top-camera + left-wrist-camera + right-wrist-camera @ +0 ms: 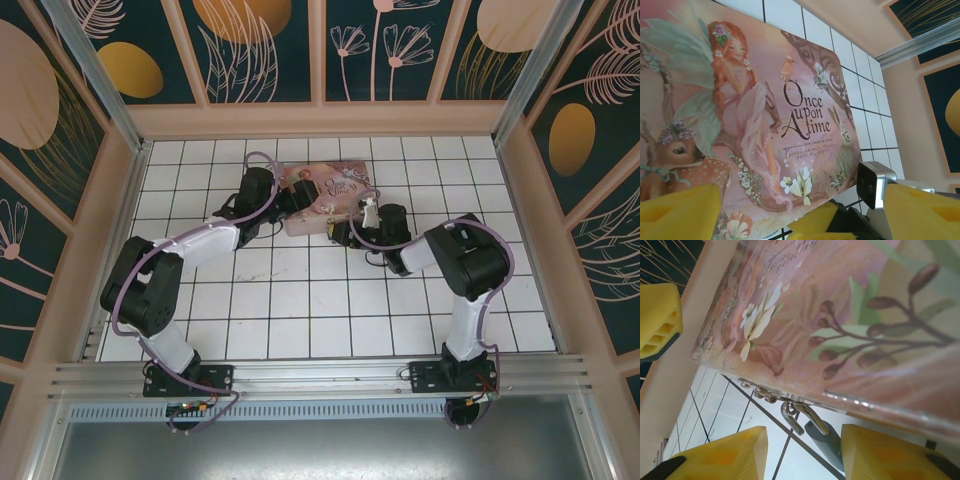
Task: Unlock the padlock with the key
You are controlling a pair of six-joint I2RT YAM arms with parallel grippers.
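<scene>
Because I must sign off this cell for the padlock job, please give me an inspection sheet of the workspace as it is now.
surface: white tiled floor, flat.
job's things: padlock hangs by its shackle at the lower edge of the pink tin box.
clutter: nothing seen.
grippers: left gripper has its jaws open over the box lid; right gripper has its jaws open, one finger on each side of the padlock.
cables: lilac cables loop along both arms.
surroundings: floral wall panels on three sides; aluminium rail at the near edge.
</scene>
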